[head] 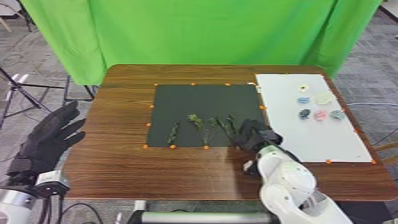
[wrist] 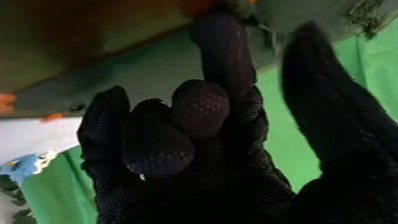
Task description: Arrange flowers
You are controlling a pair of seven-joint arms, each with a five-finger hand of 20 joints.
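Note:
In the head view my right hand is low at the dark mat's right edge, beside green stems. More stems lie to the left: a leafy one and a thin one. On the white sheet are a white flower, blue, cream, dark, pink and grey-blue ones. The right wrist view has my right hand with thumb and one finger straight and apart, the others bent. My left hand is open beyond the table's left edge.
The dark mat and the white sheet lie side by side on the brown table, with orange markers along their edges. A green cloth hangs behind the table. A blue flower appears in the right wrist view.

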